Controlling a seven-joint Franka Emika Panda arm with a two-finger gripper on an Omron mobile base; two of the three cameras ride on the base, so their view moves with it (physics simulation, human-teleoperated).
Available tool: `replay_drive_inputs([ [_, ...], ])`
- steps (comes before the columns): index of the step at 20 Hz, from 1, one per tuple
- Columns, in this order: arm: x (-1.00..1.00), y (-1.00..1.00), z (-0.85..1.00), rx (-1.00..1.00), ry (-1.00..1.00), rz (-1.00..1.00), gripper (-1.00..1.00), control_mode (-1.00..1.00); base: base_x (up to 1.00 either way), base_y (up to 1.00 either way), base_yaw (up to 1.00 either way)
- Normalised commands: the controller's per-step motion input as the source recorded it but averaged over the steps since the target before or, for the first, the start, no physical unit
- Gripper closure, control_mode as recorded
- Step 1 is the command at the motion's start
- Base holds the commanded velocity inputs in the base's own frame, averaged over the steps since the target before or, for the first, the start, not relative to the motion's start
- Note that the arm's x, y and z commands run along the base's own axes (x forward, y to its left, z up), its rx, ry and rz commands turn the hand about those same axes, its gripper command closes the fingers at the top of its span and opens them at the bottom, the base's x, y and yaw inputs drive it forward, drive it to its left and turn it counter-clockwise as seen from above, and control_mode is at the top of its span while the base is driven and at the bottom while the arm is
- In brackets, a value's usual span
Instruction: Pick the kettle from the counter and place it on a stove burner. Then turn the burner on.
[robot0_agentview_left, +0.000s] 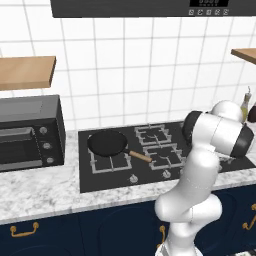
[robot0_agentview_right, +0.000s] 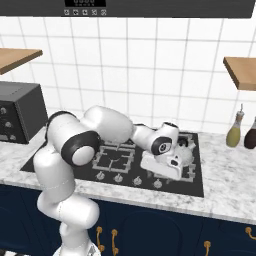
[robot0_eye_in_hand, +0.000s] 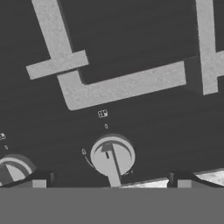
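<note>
Kettle down on the burner, knob work to come

Nearest, the gripper (robot0_eye_in_hand: 112, 183) hangs low over a round control knob (robot0_eye_in_hand: 112, 156) at the cooktop's front edge, jaws spread wide either side of it, gripping nothing. Past it at twelve o'clock, a stove burner (robot0_eye_in_hand: 124, 85) grate; the kettle (robot0_agentview_right: 184, 154) seemingly sits on the right front grate, off the worktop (robot0_agentview_right: 227, 187). Left, I judge: turning that knob.

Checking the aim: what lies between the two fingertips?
A round knob, midway between the fingertips, on black cooktop below a burner grate; hand view shows it.
</note>
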Motion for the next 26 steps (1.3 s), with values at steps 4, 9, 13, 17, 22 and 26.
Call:
replay_drive_inputs([
  [4, 0.0, 0.0, -0.19, -0.07, -0.02, 0.01, -1.0, -1.0, 0.0, 0.0, 0.0],
  [9, 0.03, -0.05, -0.08, -0.01, -0.08, 0.02, -1.0, -1.0, 0.0, 0.0, 0.0],
  [13, 0.11, -0.17, 0.0, 0.0, -0.02, 0.03, -1.0, -1.0, 0.0, 0.0, 0.0],
  [17, 0.1, -0.21, 0.0, 0.0, -0.03, 0.03, -1.0, -1.0, 0.0, 0.0, 0.0],
  [22, 0.04, 0.0, 0.0, 0.0, 0.0, 0.0, 1.0, -1.0, 0.0, 0.0, 0.0],
  [26, 0.0, 0.0, 0.0, 0.0, 0.0, 0.0, 1.0, -1.0, 0.0, 0.0, 0.0],
])
